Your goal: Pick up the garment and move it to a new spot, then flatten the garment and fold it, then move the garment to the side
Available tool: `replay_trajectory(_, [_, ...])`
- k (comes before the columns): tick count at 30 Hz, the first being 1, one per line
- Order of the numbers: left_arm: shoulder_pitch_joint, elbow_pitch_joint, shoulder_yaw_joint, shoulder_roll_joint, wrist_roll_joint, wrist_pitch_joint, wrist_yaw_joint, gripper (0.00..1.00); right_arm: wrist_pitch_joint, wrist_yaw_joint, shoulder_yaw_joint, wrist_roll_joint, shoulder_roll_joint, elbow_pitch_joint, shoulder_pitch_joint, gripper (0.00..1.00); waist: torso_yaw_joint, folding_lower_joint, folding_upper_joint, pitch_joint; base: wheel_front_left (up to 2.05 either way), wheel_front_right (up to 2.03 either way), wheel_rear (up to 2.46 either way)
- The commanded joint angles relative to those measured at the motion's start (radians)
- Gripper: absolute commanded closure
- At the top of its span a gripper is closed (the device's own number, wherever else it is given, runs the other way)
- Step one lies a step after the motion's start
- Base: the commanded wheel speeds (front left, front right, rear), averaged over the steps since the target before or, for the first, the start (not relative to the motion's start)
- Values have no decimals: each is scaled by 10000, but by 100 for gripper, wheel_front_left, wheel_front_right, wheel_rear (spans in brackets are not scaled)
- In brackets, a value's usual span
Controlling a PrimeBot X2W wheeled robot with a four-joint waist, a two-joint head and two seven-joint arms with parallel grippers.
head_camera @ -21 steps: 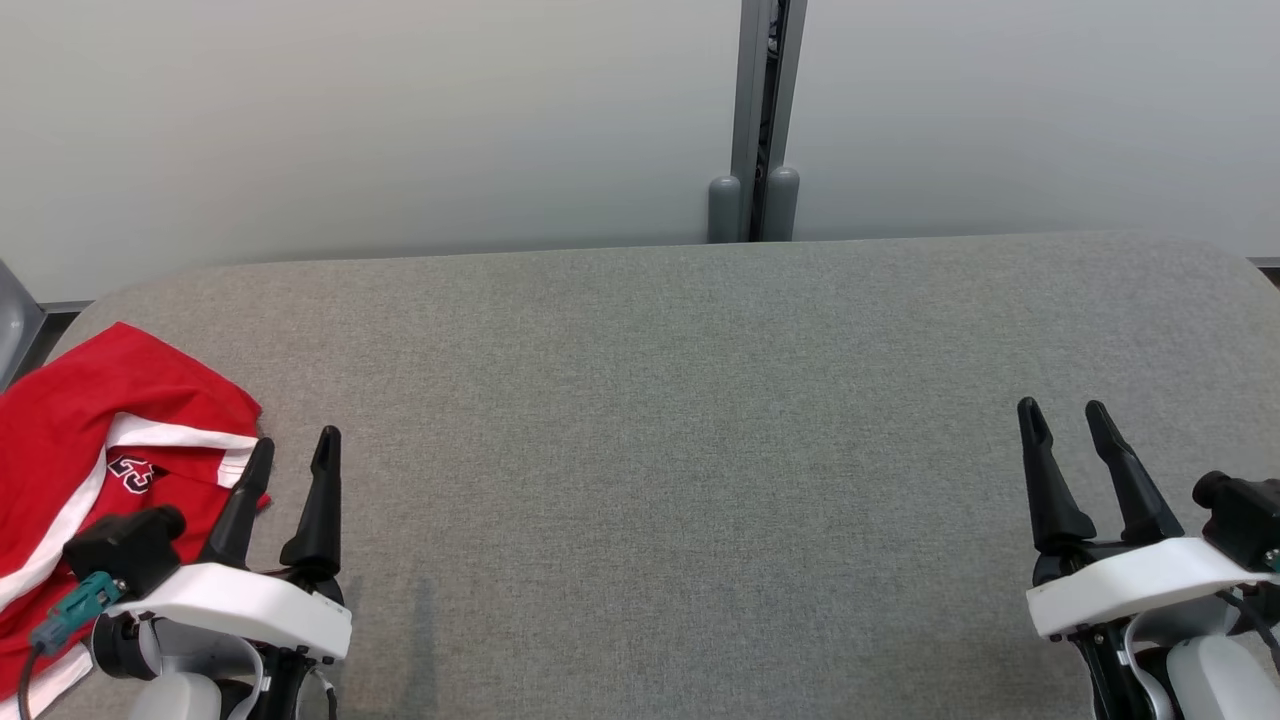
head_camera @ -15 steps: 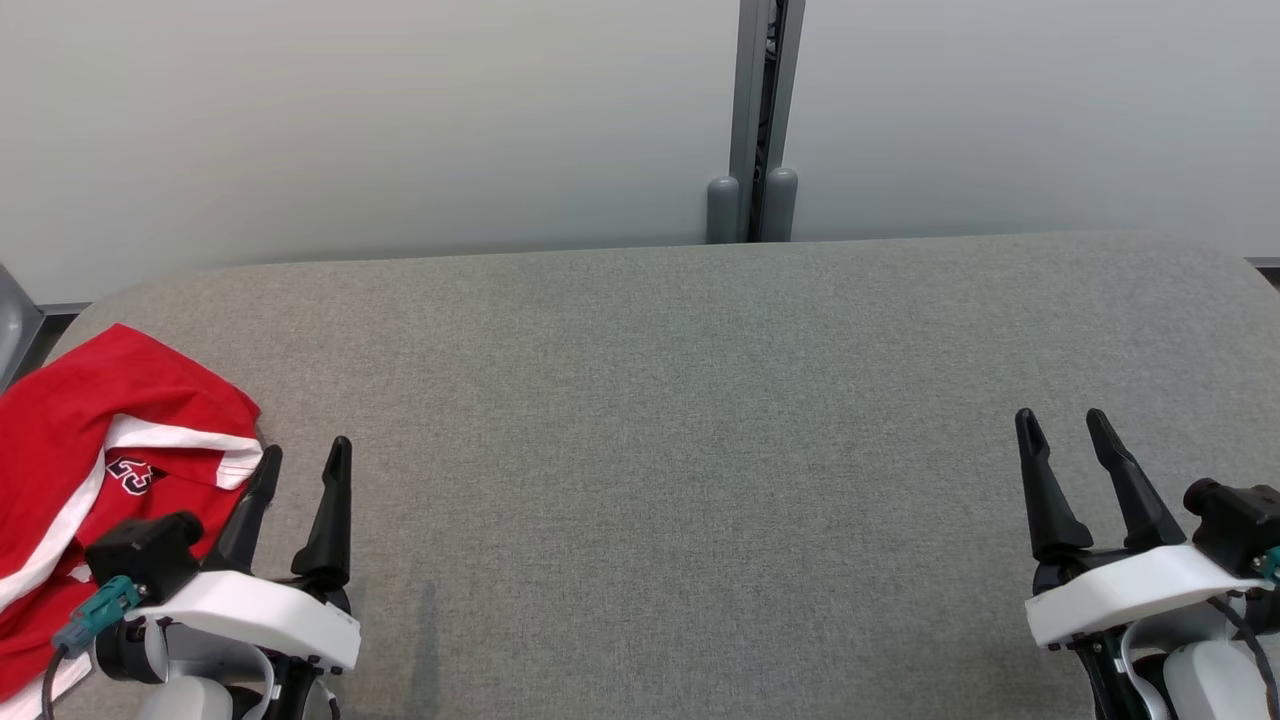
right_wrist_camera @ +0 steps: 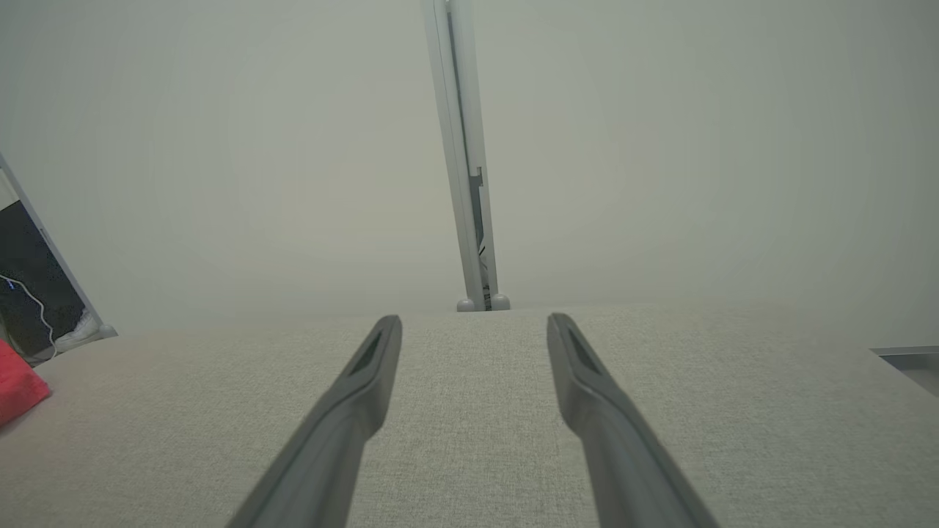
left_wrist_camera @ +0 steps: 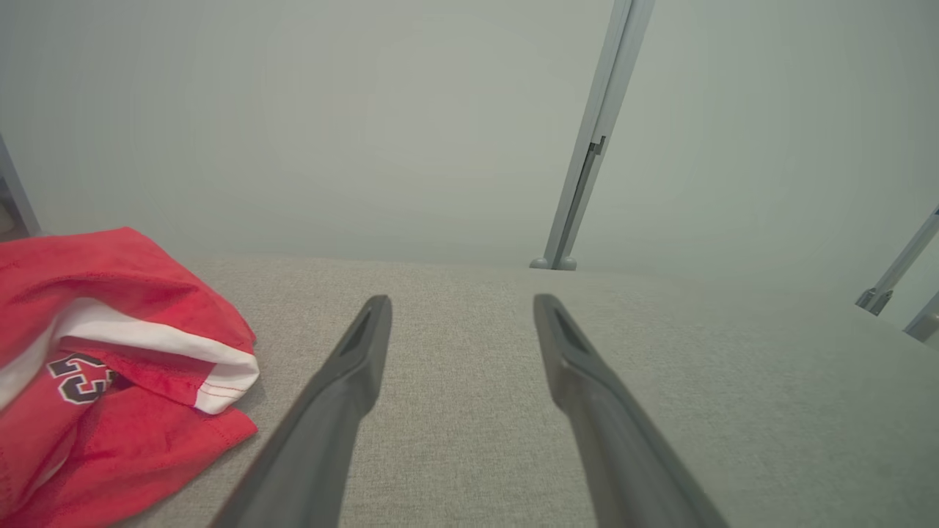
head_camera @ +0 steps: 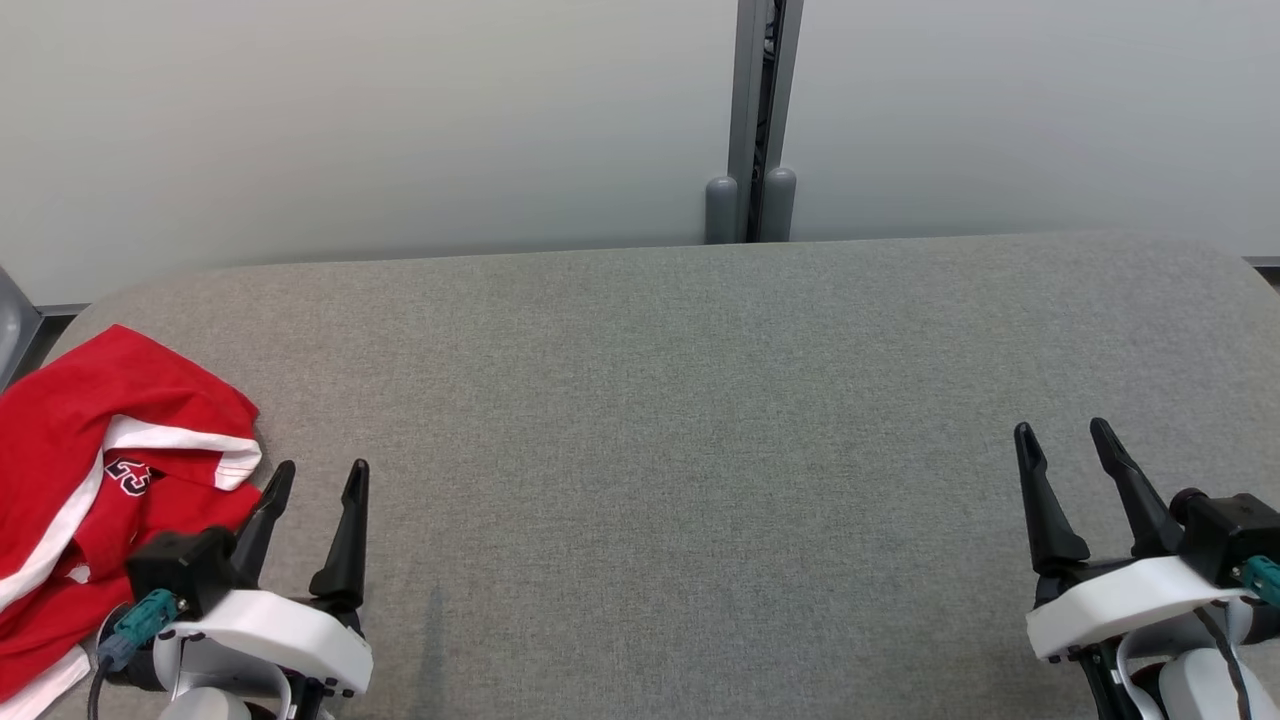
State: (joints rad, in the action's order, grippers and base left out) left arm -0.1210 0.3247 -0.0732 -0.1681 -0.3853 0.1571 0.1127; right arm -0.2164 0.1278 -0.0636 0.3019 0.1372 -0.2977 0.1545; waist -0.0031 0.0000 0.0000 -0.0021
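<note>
- Risk of nudging crumpled red cloth garment w/ white trim (head_camera: 90,440) off left end of grey fabric-covered table (head_camera: 650,400).
- Jaws of left gripper (head_camera: 322,468), right gripper (head_camera: 1061,428) splayed, empty; shallow pinch = drop.

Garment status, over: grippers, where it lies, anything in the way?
Both open, empty: left gripper, right gripper. Red garment crumpled at left end of table, beside left gripper, not gripped. Nothing between them.

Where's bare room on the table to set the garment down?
Free: grey tabletop from left gripper across to right gripper, back to the wall post. Crowded: near-left corner, where the crumpled red garment lies beside the left gripper.
</note>
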Motion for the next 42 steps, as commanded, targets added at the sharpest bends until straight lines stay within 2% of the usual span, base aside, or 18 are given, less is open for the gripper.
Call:
replay_trajectory(1, [6, -27, -9, -75, 219, 115, -60, 0, -97, 41, 77, -213, 56, 53, 9, 0, -3, 0, 0, 4, 0, 0, 0])
replay_trajectory(16, [15, 192, 41, -4, 564, 529, -16, 0, -259, 45, 181, -726, -75, 29, -95, 0, 26, 0, 0, -14, 0, 0, 0])
replay_trajectory(32, [-47, 533, -111, -146, 923, 848, -65, 0, -451, 38, 7, -1177, 62, -150, -116, 0, 27, 0, 0, 24, 0, 0, 0])
replay_trajectory(42, [-52, 550, -72, -139, 780, 857, -82, 0, -505, 40, 10, -813, 76, -124, -137, 0, 27, 0, 0, 83, 0, 0, 0])
